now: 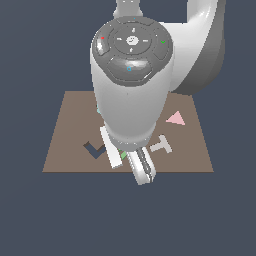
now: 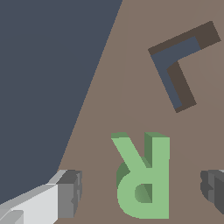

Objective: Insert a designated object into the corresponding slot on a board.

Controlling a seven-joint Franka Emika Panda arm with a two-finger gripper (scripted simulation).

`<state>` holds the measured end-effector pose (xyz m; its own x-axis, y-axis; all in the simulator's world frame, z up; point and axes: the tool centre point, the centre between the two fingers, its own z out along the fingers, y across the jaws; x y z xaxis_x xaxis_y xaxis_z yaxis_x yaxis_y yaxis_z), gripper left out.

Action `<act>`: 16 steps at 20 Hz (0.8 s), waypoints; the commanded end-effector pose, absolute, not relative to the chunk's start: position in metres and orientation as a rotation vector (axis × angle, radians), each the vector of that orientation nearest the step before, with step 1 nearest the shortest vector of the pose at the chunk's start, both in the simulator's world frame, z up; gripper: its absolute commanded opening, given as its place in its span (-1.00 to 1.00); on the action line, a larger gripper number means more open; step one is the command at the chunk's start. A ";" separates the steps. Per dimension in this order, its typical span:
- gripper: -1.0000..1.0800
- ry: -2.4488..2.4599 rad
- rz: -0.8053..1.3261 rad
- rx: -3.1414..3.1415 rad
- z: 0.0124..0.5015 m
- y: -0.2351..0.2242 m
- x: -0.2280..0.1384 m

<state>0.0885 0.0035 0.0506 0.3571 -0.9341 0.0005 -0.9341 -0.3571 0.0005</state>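
The small flat light-green R-shaped block lies on the flat brown rectangular board, between the gripper's two grey fingertips, which stand wide apart and touch nothing. In the wrist picture a dark chevron-shaped recess sits at one o'clock from the block. In the exterior view, a pale grey T and pink triangle lie at the arm's three o'clock.

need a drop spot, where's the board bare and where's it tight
Bare: the board strip at the exterior view's left beyond the chevron recess, and the corner right of the grey T. Crowded: around the green R between the open gripper fingers.
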 end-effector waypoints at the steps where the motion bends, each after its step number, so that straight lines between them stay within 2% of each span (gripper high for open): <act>1: 0.92 -1.791 0.000 2.581 0.050 0.003 0.089; 12: 0.92 -1.792 0.000 2.581 0.030 0.003 0.089; 13: -1.00 -1.792 0.000 2.581 0.030 0.003 0.089; 16: -1.00 -1.792 0.000 2.581 0.030 0.003 0.089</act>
<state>0.0886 0.0032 0.0301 0.3495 -0.9370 -0.0003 -0.9370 -0.3495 0.0005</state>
